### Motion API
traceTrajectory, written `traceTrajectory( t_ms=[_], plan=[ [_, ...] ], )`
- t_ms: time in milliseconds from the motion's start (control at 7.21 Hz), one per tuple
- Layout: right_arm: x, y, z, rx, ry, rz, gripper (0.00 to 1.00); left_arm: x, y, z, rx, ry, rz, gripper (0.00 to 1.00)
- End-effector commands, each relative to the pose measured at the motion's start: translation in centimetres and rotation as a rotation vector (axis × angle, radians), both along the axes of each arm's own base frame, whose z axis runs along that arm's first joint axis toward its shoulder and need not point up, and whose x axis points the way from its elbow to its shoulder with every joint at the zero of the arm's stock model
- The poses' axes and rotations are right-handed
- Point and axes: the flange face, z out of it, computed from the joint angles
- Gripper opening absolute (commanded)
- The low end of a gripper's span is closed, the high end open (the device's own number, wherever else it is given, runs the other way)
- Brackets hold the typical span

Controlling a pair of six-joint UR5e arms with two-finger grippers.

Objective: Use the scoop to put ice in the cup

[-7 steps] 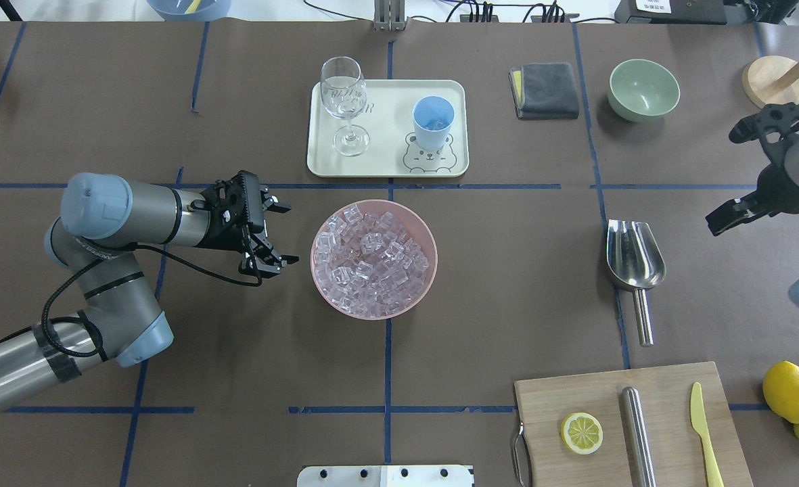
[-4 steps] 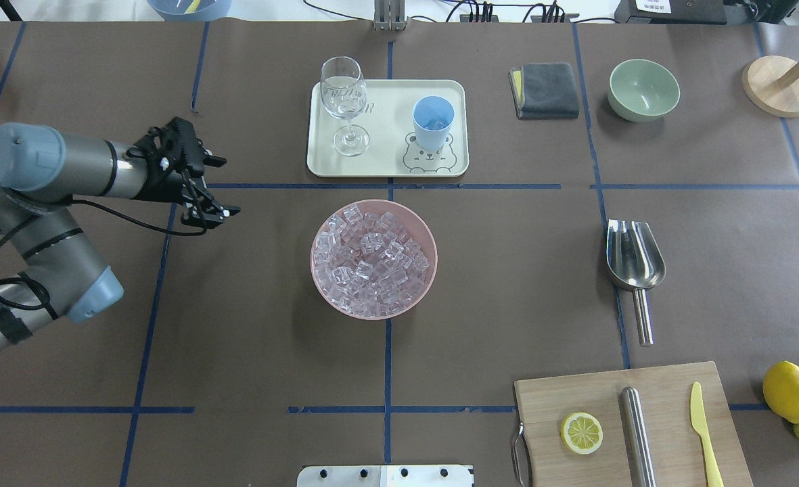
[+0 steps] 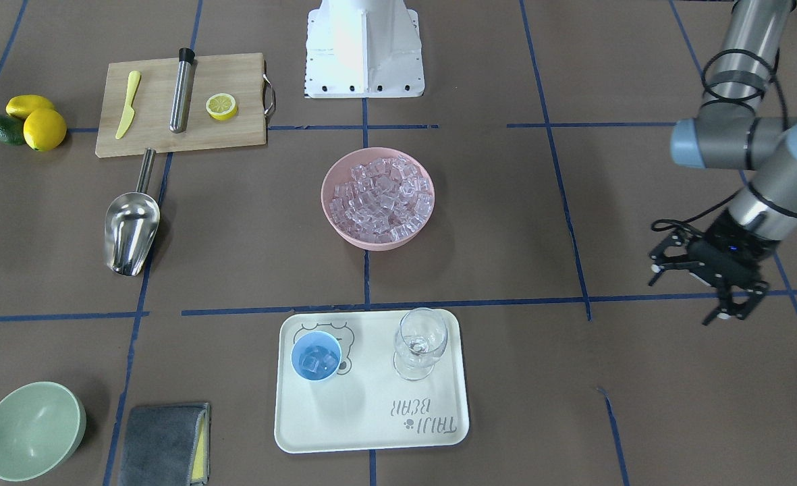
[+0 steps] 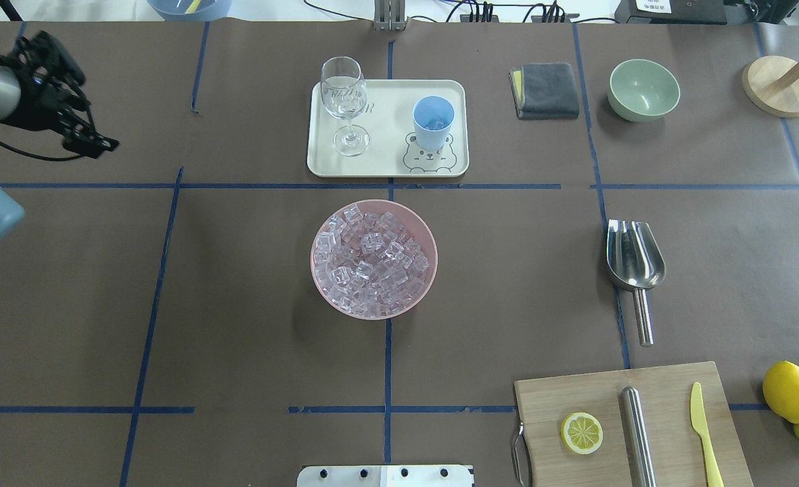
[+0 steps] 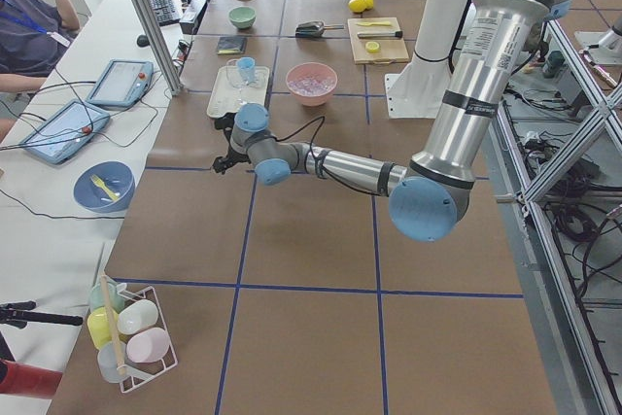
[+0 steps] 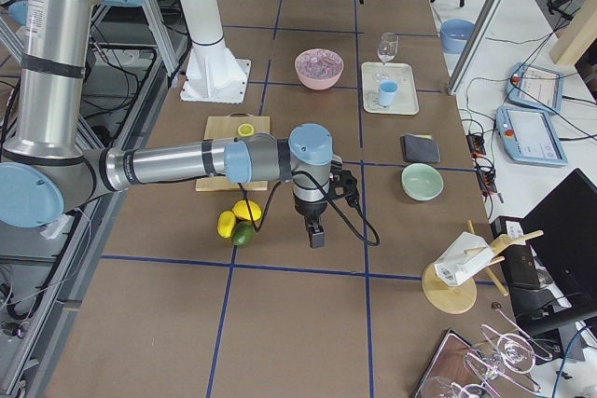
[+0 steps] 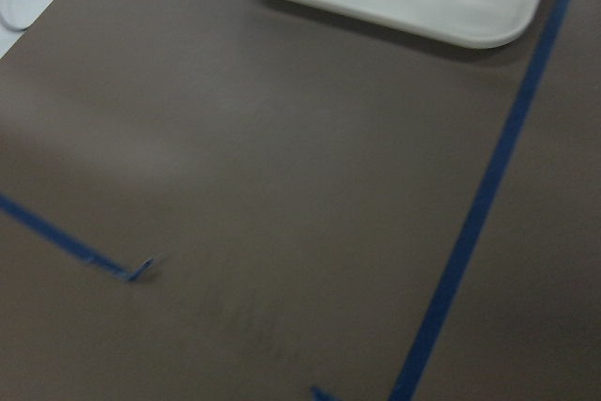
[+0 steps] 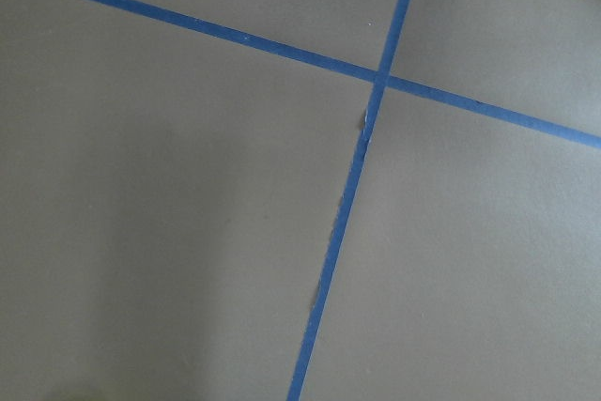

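Observation:
The ice (image 4: 372,260) fills a pink bowl (image 4: 325,284) at the table's middle. The light-blue cup (image 4: 433,122) stands on the cream tray (image 4: 385,166) with a few cubes inside; it also shows in the front view (image 3: 316,356). The silver scoop (image 4: 632,260) lies alone on the table, right of the bowl, handle towards the robot. My left gripper (image 4: 91,105) is open and empty at the far left, well away from the bowl. My right gripper (image 6: 314,230) shows only in the right side view, near the lemons; it is open.
A stemmed glass (image 4: 344,101) stands on the tray beside the cup. A grey cloth (image 4: 544,90) and green bowl (image 4: 643,89) lie far right. A cutting board (image 4: 663,392) holds a lemon slice, steel cylinder and yellow knife. Lemons (image 4: 788,392) sit at the right edge.
My left arm has drawn back from beside the pink bowl to the far left edge, gripper still open. My right arm has left the overhead view.

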Motion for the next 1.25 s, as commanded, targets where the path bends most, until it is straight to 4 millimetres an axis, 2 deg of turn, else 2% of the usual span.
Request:
traceTrajectory(
  t_ms=[0,139,277,416,693,970,1109],
  plan=[
    [0.1,-1.0,1.1,-0.031,-0.021,0.011,1.0,-13.9,-0.8,4.8,-0.272,0.003,-0.155,1.0],
    [-0.1,-2.8,1.3,-0.033,-0.023,0.013,1.0,-18.6,-0.2,6.4,-0.412,0.032,-0.202,1.0],
    [-0.1,-2.9,1.8,-0.038,-0.027,0.012,1.0,-22.3,2.9,9.0,-0.521,0.062,-0.242,1.0],
    [-0.1,-2.9,0.9,-0.022,-0.034,0.012,1.0,-22.6,5.8,11.0,-0.564,0.061,-0.245,1.0],
    [0.0,-2.3,2.1,-0.041,-0.021,0.012,1.0,-23.5,6.9,12.3,-0.609,0.054,-0.267,1.0],
    [-0.1,-2.9,1.6,-0.028,-0.026,0.013,1.0,-23.7,11.6,15.6,-0.688,0.039,-0.273,1.0],
    [-0.1,-3.0,1.6,-0.027,-0.028,0.012,1.0,-23.9,11.9,14.9,-0.702,0.041,-0.277,1.0]
  ],
)
